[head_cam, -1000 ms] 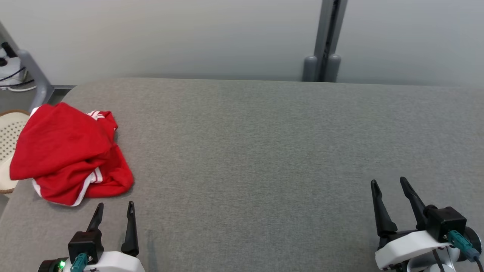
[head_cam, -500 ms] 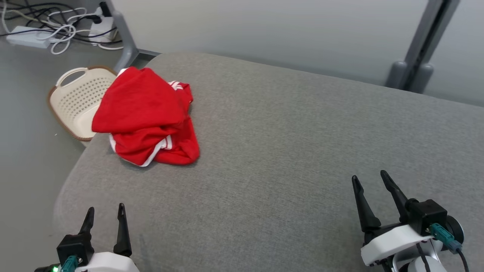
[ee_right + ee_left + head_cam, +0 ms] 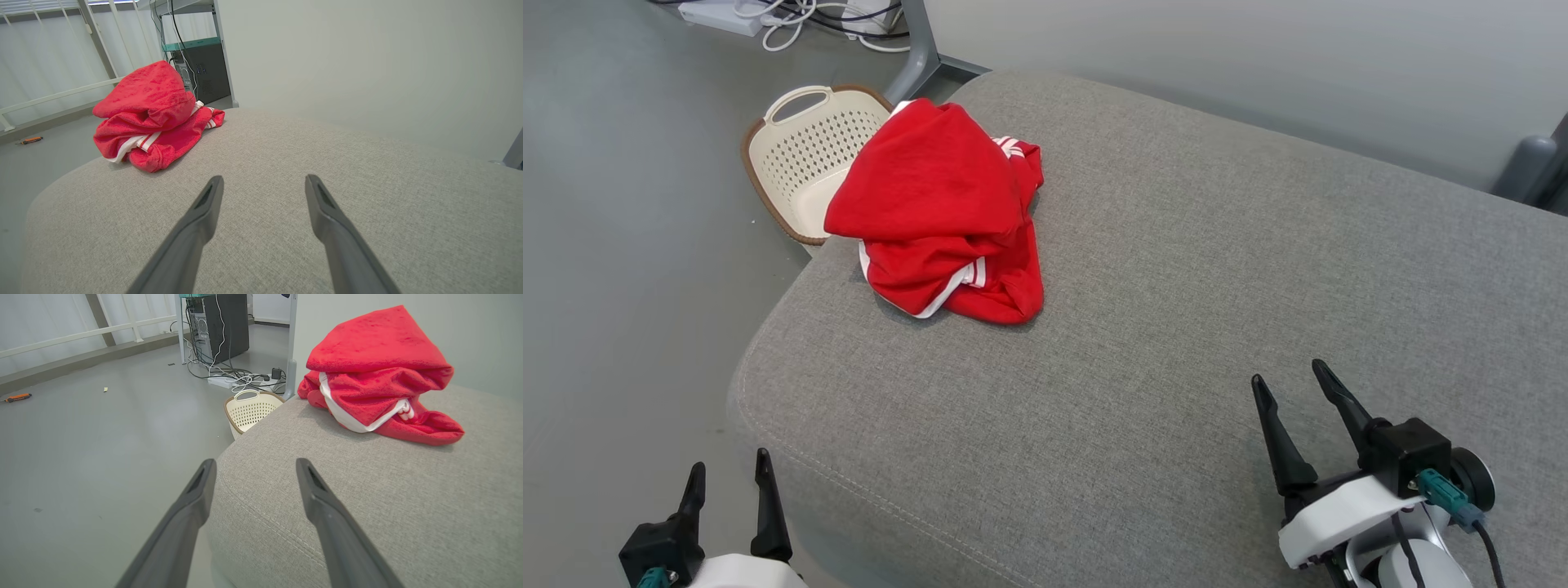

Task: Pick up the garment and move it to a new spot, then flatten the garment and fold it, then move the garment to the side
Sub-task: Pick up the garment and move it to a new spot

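The dark two-fingered left gripper (image 3: 729,459) and right gripper (image 3: 1286,370) are shown spread apart, empty. Farther ahead, the crumpled red, white-trimmed garment (image 3: 939,204) is heaped on the grey fabric cushion (image 3: 1176,286), at its far-left corner, seemingly nearer the left gripper.

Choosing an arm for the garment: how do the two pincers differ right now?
The left pincer straddles the cushion's edge, half over the floor; the right pincer hangs fully over the cushion. In the head view the left points almost straight up, while the right leans leftward. Both are open and empty.
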Robot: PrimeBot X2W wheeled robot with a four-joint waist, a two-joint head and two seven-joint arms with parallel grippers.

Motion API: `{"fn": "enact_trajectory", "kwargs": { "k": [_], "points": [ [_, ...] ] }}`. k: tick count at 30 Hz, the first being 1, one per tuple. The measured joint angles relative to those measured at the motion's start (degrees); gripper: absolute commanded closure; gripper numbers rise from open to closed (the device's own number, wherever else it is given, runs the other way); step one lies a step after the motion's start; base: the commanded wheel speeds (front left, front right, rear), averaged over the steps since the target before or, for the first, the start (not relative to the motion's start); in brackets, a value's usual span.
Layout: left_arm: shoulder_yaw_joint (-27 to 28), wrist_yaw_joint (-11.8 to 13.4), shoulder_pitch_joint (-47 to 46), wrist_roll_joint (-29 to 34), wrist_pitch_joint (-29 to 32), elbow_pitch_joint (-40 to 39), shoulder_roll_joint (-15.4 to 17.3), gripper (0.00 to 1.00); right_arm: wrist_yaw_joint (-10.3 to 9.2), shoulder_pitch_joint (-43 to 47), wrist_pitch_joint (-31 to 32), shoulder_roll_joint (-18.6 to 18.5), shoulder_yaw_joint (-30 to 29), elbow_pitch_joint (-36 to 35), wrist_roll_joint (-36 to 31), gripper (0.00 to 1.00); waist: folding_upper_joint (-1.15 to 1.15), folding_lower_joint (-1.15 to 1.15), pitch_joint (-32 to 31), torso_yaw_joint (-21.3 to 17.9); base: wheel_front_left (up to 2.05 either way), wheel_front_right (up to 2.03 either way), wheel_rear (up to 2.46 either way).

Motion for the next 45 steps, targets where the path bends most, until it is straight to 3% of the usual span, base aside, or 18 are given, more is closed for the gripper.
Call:
{"fn": "enact_trajectory", "kwargs": {
  "k": [14, 23, 28, 36, 41, 45],
  "points": [
    [-0.4, -3.6, -3.9, -2.6, 0.0, 3.6, 0.0, 0.00, 0.00, 0.2, 0.0, -1.1, -1.6, -1.3, -1.1, 0.00, 0.00, 0.00, 2.4, -1.4, 0.00, 0.00, 0.00],
    [2.0, -8.3, -14.6, -1.7, 0.0, 8.3, 0.2, 0.00, 0.00, -1.8, 0.0, -3.7, -1.0, -2.7, -2.1, 0.00, 0.00, 0.00, 7.5, -5.4, 0.00, 0.00, 0.00],
    [2.7, -10.5, -23.1, -0.4, 0.0, 12.3, 3.1, 0.00, 0.00, -3.0, 0.0, -4.7, -0.7, -3.5, -2.4, 0.00, 0.00, 0.00, 10.2, -7.6, 0.00, 0.00, 0.00],
    [-0.5, -11.5, -35.2, -0.5, 0.0, 22.8, 8.4, 0.00, 0.00, -4.0, 0.0, -5.4, -0.4, -4.0, -2.4, 0.00, 0.00, 0.00, 13.2, -10.5, 0.00, 0.00, 0.00],
    [-8.3, -11.5, -43.4, -5.6, 1.0, 31.6, 12.1, 0.00, 0.00, -5.3, -0.2, -5.7, 0.4, -4.5, -2.4, 0.00, 0.00, 0.00, 14.9, -12.4, 0.00, 0.00, 0.00],
    [-13.7, -11.5, -47.6, -9.5, 5.6, 35.7, 14.4, 0.00, 0.01, -6.3, -0.2, -5.5, 0.6, -5.0, -2.5, 0.00, 0.00, 0.00, 16.1, -13.7, 0.00, 0.00, 0.00]
  ]
}}
